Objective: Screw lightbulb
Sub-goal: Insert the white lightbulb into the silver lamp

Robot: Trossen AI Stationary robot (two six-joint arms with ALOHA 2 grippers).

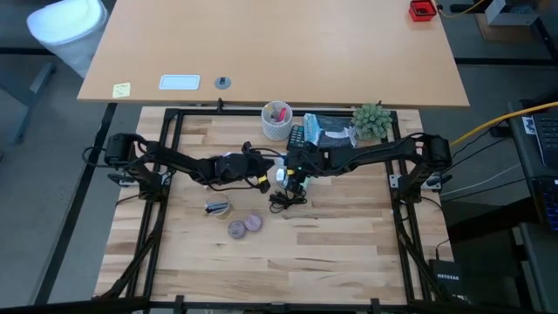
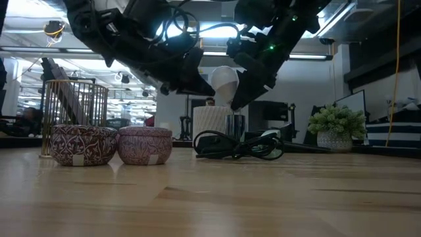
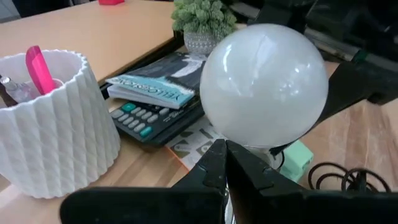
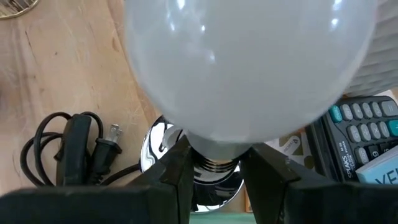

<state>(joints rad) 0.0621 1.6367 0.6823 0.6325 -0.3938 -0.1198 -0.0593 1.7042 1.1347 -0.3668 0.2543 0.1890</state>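
The white lightbulb (image 1: 281, 172) hangs above the table's middle, its round globe (image 2: 223, 81) up. My right gripper (image 4: 214, 167) comes from the right and is shut on its neck. My left gripper (image 3: 225, 163) comes from the left, fingers shut, tips just under the globe (image 3: 264, 84). Below the bulb lies a black cord with a plug (image 4: 69, 149) and a shiny metal piece (image 4: 157, 148). I cannot tell whether the bulb's screw base touches that piece. My right gripper pinches the bulb's neck, just above the silvery screw base (image 4: 214, 163), between its two fingers (image 4: 176, 171). The fingers slant down from the table's right side. The globe stands above the fingers, well clear of the table top. My left gripper's shut fingertips (image 3: 217, 152) sit right against the globe's underside; whether they touch it I cannot tell.
A white ribbed cup of pens (image 1: 277, 120), a calculator (image 3: 146, 121), a book (image 3: 155, 87) and a small plant (image 1: 372, 120) stand behind the bulb. Two purple tins (image 2: 83, 145) (image 2: 145, 145) and a wire holder (image 2: 74, 99) sit toward the near left.
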